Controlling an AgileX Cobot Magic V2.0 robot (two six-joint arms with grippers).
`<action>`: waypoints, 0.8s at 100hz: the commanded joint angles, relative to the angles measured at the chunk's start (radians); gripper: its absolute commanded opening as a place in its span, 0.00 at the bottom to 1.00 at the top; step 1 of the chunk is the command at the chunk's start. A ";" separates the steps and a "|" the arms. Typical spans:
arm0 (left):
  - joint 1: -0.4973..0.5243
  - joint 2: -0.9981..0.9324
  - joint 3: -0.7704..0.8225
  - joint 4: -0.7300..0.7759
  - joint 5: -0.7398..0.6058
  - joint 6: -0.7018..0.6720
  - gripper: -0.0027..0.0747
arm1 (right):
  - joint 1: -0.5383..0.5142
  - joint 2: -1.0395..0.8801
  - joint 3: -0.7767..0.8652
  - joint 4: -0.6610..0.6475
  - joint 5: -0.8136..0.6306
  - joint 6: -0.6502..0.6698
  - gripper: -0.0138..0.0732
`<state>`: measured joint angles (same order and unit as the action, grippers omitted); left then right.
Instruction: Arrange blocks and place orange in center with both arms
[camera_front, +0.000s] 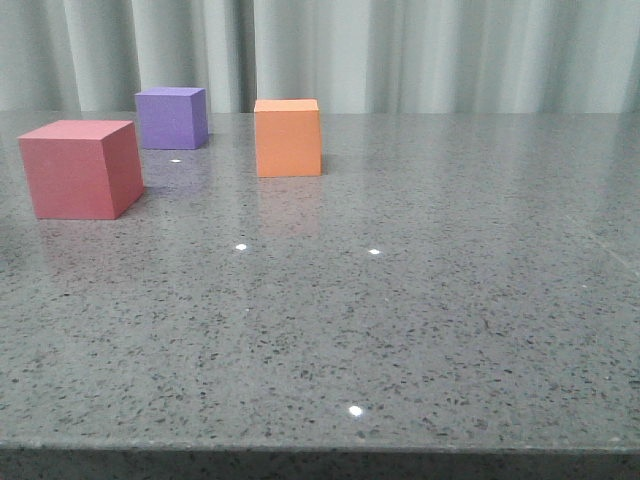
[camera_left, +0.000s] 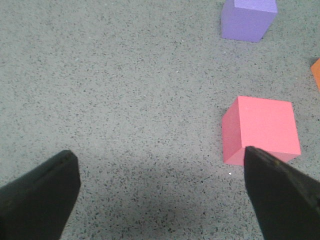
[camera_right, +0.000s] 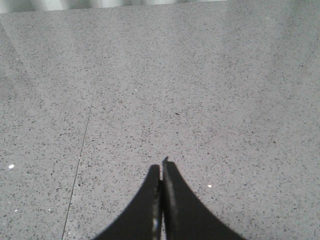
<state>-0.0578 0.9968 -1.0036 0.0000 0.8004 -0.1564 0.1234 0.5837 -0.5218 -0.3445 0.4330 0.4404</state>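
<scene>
Three cubes stand on the grey speckled table (camera_front: 420, 330). The red-pink cube (camera_front: 80, 168) is at the left, the purple cube (camera_front: 172, 117) behind it, the orange cube (camera_front: 288, 137) to their right. No gripper shows in the front view. In the left wrist view my left gripper (camera_left: 160, 165) is open wide and empty above bare table. The red-pink cube (camera_left: 261, 129) sits just beyond one finger (camera_left: 282, 197). The purple cube (camera_left: 248, 18) is farther off, and an orange corner (camera_left: 316, 72) shows at the frame edge. My right gripper (camera_right: 162, 167) is shut and empty over bare table.
A pale curtain (camera_front: 400, 50) hangs behind the table. The table's front edge (camera_front: 320, 448) runs across the bottom of the front view. A thin seam (camera_right: 82, 145) crosses the tabletop in the right wrist view.
</scene>
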 joint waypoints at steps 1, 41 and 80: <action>-0.003 0.008 -0.041 -0.031 -0.069 0.003 0.82 | -0.004 -0.002 -0.026 -0.026 -0.074 -0.010 0.08; -0.312 0.234 -0.256 0.046 -0.156 -0.151 0.82 | -0.004 -0.002 -0.026 -0.026 -0.074 -0.010 0.08; -0.583 0.700 -0.728 0.326 -0.032 -0.359 0.82 | -0.004 -0.002 -0.026 -0.026 -0.074 -0.010 0.08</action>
<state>-0.6036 1.6701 -1.6055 0.2902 0.7854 -0.4917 0.1234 0.5837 -0.5218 -0.3445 0.4330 0.4395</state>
